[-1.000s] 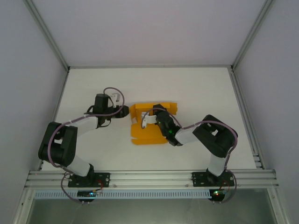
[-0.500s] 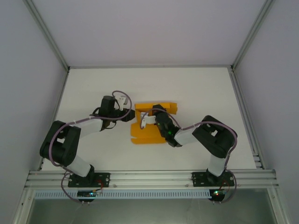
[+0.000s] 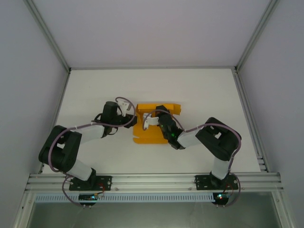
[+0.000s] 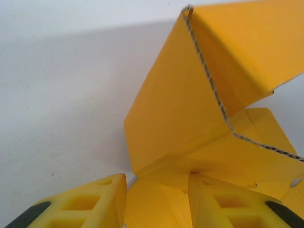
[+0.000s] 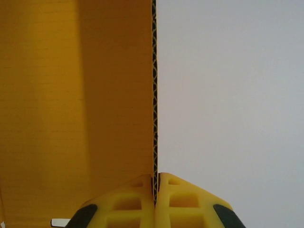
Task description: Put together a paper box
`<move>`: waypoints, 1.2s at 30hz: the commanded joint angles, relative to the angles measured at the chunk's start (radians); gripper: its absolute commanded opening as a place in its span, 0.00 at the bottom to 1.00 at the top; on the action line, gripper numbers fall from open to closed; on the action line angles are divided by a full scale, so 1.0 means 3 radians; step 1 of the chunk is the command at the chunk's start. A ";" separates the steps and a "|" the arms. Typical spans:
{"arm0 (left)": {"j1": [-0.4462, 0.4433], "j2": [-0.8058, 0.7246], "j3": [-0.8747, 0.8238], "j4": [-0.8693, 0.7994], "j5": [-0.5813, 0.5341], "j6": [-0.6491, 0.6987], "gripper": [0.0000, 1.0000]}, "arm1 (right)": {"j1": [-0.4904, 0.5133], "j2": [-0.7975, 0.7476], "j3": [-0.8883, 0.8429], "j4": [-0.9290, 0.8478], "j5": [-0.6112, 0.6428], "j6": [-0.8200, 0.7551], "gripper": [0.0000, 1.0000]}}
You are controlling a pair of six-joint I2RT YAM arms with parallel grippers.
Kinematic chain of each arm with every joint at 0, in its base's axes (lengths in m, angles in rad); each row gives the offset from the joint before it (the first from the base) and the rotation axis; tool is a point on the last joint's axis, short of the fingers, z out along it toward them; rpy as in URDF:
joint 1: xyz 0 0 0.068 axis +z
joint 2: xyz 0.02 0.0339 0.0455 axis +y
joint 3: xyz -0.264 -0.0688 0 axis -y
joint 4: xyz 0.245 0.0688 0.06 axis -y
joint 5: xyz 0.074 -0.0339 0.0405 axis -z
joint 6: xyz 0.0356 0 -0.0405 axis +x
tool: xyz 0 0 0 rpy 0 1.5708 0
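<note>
Top external: paper box (image 3: 153, 128), orange-yellow corrugated card, part-folded. Sits mid-table (image 3: 199, 90), between both grippers. Far strip looks raised; near panel lies flatter.

- Left wrist view: one panel stands up at a slant, folded along a crease, fluted edge visible. More card lies low, running in between the fingers.
- Right wrist view: one panel seen edge-on and upright, bare table to its right.
- Right gripper (image 5: 155, 186): clenched on that upright panel's edge, card pinched between both pads.
- Left gripper (image 4: 156, 204): released, fingers (image 4: 80, 202) part open w/ a low flap in the gap, not pinched.
- Step in hand (est.): raising and creasing the walls; box far from closed, approx. early-to-mid stage.
- Next move (est.): right holds its panel steady as an anchor. Left must clamp the flap between its fingers, or nudge the slanted panel upright along its crease. Needs gentle force, since thin card may buckle or the sheet may slide.
- Left arm: elbow out near-left, forearm reaching right, wrist low at box's left edge.
- Right arm: elbow bent far right, forearm angled left, wrist over box's right half.
</note>
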 commanded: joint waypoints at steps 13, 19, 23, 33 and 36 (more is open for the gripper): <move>-0.0386 0.0196 -0.0036 0.0748 -0.0683 0.0309 0.45 | 0.0146 0.0255 -0.0097 0.0371 0.0258 0.0120 0.00; -0.0404 0.0349 0.0147 0.0578 -0.0789 0.0394 0.40 | 0.0180 0.0337 -0.0124 0.0349 0.0252 0.0136 0.00; -0.0414 0.0405 0.0135 0.0712 -0.0811 0.0383 0.34 | 0.0177 0.0349 -0.0120 0.0326 0.0222 0.0174 0.00; -0.0497 0.0658 0.0225 0.1007 -0.1306 0.0301 0.21 | 0.0155 0.0120 -0.0088 -0.0264 -0.0022 0.0517 0.00; -0.0512 0.0702 0.0221 0.1088 -0.1394 0.0263 0.14 | 0.0118 0.0059 -0.0032 -0.0596 -0.0115 0.0663 0.00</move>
